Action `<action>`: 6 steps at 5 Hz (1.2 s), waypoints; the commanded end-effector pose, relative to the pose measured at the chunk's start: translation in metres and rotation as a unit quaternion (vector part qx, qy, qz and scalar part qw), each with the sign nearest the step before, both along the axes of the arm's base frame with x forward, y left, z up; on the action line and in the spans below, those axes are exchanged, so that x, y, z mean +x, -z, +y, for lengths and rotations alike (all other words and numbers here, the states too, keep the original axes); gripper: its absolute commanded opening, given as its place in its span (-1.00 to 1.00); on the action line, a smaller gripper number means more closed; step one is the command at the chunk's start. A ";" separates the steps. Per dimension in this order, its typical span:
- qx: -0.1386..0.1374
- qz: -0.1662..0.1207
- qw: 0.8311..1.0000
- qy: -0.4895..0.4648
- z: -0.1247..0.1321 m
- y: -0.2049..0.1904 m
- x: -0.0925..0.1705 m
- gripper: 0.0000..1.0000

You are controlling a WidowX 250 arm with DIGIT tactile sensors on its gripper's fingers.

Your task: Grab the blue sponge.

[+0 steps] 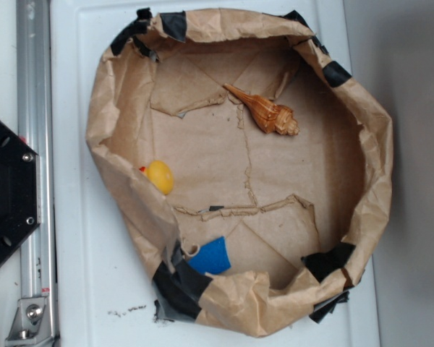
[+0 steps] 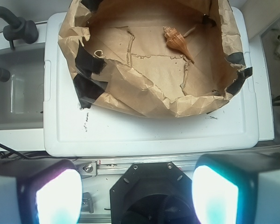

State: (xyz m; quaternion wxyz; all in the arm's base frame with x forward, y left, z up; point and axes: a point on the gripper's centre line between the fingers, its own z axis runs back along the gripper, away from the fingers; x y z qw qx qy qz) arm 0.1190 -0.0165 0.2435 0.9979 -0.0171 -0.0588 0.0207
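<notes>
- Nothing of the task is done yet, as far as I can judge: the gripper (image 2: 137, 196) hangs well back from the paper basin (image 1: 376, 144), above the rail and the black base plate (image 2: 147, 193), with its two pads spread wide apart and nothing between them.
- The blue sponge (image 1: 210, 256) lies untouched on the basin floor, tucked against the wall nearest the gripper, just beside a black tape patch (image 1: 177, 282).
- From the wrist view that near wall seems to hide the sponge; I cannot find it there.
- What remains, by my reading: travel forward over the rim, descend inside the near wall, close on the sponge and lift.
- The yellow duck (image 1: 160, 176) sits against the same near wall, off to one side of the sponge; the seashell (image 1: 264, 110) lies farther out, toward the far wall.
- The surface is a white lid or board (image 2: 149, 133), with crumpled brown paper forming the basin; a grey tub (image 2: 14, 93) stands off to the side.
</notes>
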 end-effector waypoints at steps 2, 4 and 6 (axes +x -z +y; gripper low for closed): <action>-0.073 -0.017 0.996 -0.057 -0.007 0.029 0.050 1.00; -0.084 0.074 0.985 -0.134 -0.005 0.100 0.131 1.00; -0.103 0.189 0.964 -0.159 -0.002 0.185 0.127 1.00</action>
